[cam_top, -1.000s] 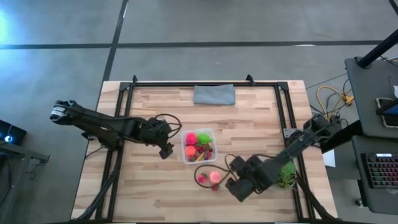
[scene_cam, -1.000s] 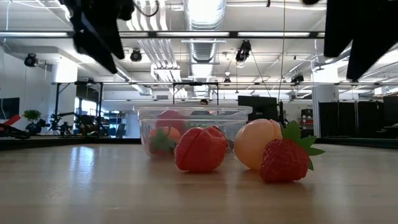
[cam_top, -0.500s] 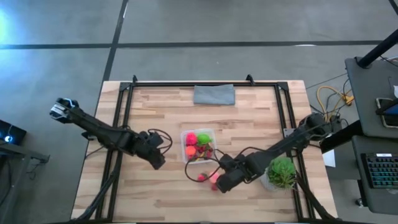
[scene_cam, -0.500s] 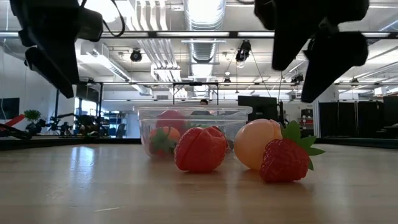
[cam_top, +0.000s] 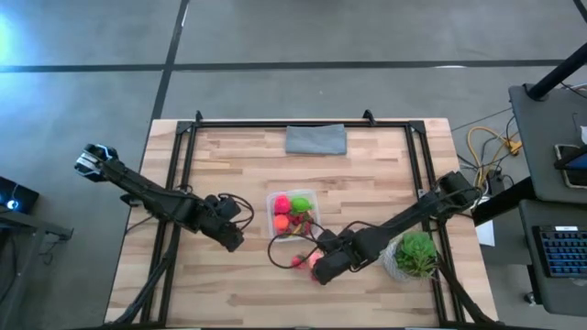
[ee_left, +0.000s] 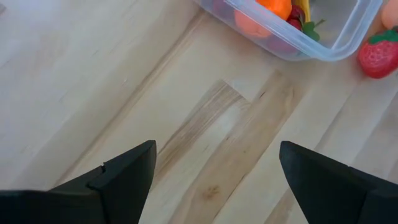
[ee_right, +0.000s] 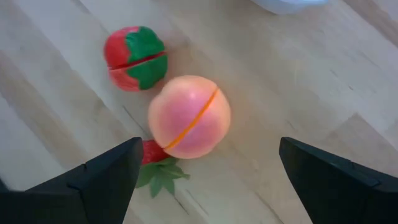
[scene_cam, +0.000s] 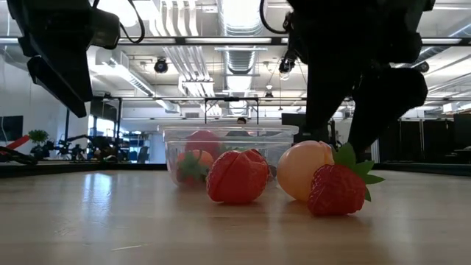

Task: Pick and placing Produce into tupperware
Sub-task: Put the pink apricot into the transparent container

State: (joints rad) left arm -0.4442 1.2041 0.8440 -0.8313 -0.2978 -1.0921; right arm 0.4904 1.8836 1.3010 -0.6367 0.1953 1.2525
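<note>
right claw [ee_right: 205, 171] hung spread over the peach [ee_right: 189, 117], lined up to grasp it; left claw [ee_left: 214, 174], also spread, waited beside the box [ee_left: 348, 37].

I've swung my right gripper [cam_top: 318, 269] from beside the potted plant [cam_top: 417, 254] over the peach [ee_right: 189, 117]; my left gripper [cam_top: 233, 240] backed off the tupperware [cam_top: 293, 214].

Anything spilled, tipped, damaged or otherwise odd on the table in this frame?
Nothing stands out. The clear plastic tupperware box sits upright with fruit inside. Three toy pieces wait on the wood beside it: a peach ball, a red tomato-like fruit and a strawberry. The right end effector hangs open over the peach.
</note>
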